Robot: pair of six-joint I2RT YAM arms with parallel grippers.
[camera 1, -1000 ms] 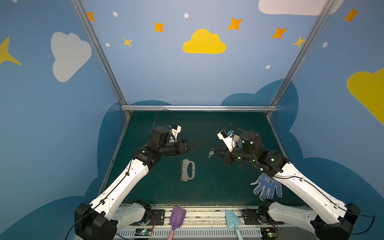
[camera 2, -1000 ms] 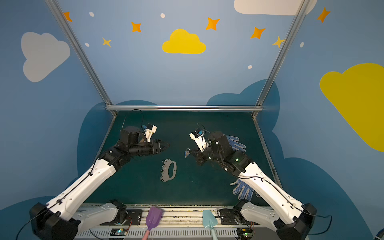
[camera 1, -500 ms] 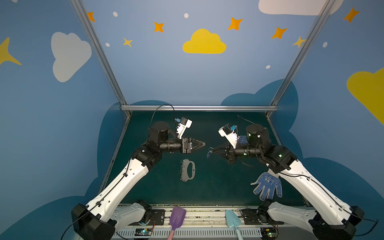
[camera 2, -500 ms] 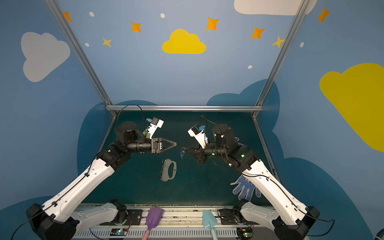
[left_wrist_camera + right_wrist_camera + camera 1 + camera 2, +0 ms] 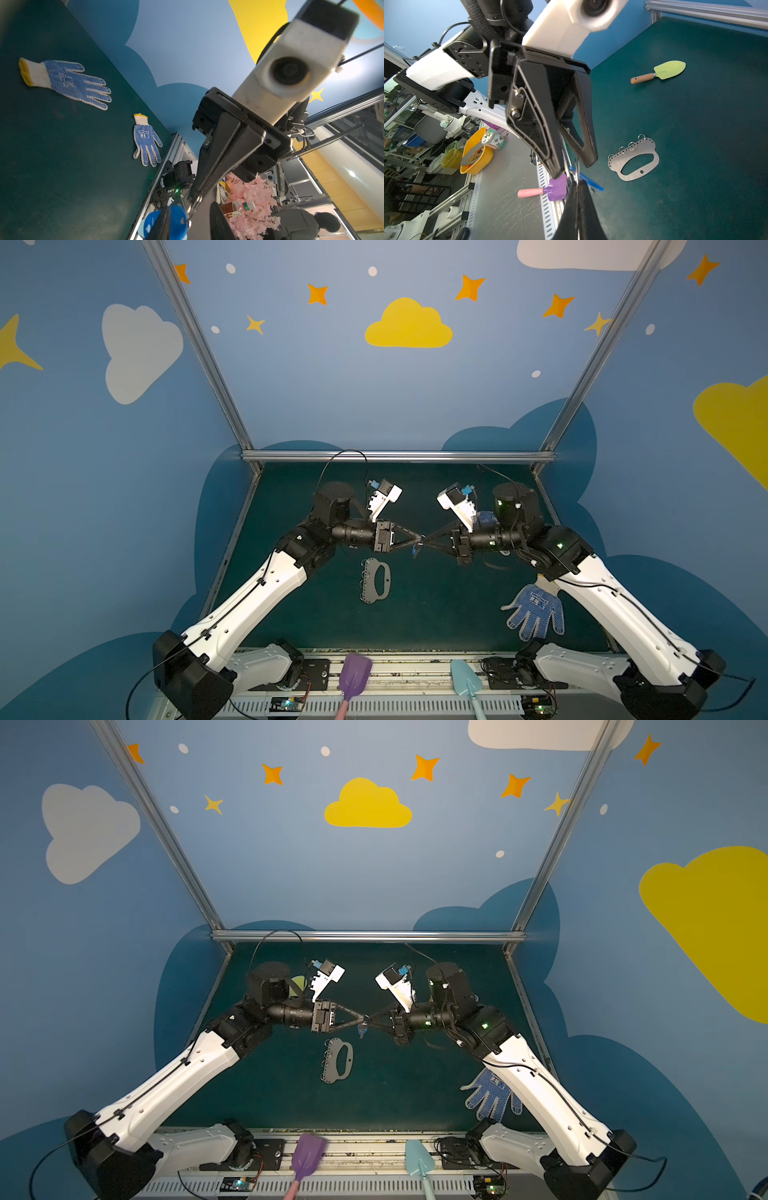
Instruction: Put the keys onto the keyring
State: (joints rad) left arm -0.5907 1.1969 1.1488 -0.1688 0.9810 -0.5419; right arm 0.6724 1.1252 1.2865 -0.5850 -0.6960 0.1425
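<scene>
Aloft, right gripper [image 5: 192,197] pinches blue-tagged silver keys [image 5: 178,218]; left gripper [image 5: 573,168] gapes around them.

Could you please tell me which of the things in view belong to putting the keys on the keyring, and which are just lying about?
Belong to the job:
- the keys, pinched in the right gripper
- the keyring, lying flat

Just lying about:
- blue-dotted glove
- second glove
- purple shovel
- teal shovel
- yellow-green shovel
</scene>
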